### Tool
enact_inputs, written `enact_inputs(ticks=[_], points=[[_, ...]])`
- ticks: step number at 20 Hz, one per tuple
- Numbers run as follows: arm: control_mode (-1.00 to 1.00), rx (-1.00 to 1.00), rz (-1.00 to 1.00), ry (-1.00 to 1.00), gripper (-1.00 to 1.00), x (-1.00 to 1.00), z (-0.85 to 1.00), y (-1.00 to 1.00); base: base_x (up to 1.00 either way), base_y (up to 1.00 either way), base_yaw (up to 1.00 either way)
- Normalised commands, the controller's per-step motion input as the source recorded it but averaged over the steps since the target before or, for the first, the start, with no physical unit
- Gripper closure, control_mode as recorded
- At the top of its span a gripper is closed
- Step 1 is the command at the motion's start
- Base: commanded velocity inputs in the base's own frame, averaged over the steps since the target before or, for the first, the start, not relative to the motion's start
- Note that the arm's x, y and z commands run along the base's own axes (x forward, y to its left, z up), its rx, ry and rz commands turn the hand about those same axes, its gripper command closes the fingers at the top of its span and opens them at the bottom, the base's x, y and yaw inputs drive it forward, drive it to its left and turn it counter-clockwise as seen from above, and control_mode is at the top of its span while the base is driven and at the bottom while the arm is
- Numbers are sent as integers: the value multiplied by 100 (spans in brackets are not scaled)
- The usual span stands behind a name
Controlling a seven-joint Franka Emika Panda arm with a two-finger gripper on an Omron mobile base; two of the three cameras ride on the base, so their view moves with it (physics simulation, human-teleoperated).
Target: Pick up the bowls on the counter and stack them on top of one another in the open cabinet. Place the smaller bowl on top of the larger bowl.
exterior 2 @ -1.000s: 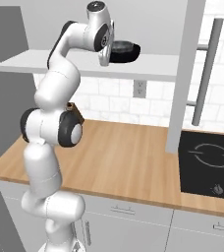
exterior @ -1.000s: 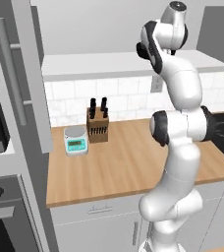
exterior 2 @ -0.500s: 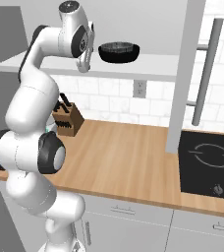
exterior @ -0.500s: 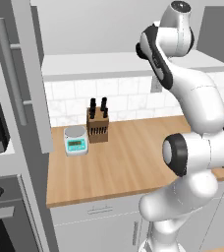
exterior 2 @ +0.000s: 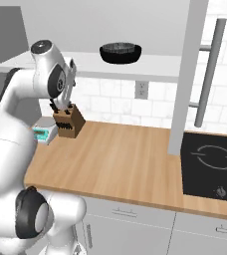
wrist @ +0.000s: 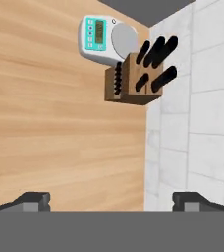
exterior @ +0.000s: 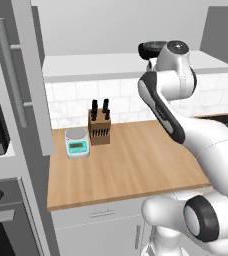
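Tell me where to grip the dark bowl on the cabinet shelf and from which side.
Grip the bowl by its rim, one jaw inside and one outside, coming from above on the near side. It sits upright with its opening up, and looks too wide to span whole.

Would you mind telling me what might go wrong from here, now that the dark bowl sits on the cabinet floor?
1. The open two-finger gripper hangs well above the counter, to the right of the wooden knife block; swinging low, it might strike the black knife handles.
2. The white kitchen scale stands right beside the block and could be knocked along the light-brown wooden counter.
3. The round dark grey bowl rests well back from the front edge of the open cabinet's white floor panel; a passing arm might nudge it.
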Motion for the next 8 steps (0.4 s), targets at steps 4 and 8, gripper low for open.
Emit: enact_inputs(ticks=[4, 8], points=[[-100, 0, 0, 23, -100, -96, -100, 1, 0, 0, 0], [-100, 1, 0, 14, -100, -64, -97, 0, 0, 0, 0]])
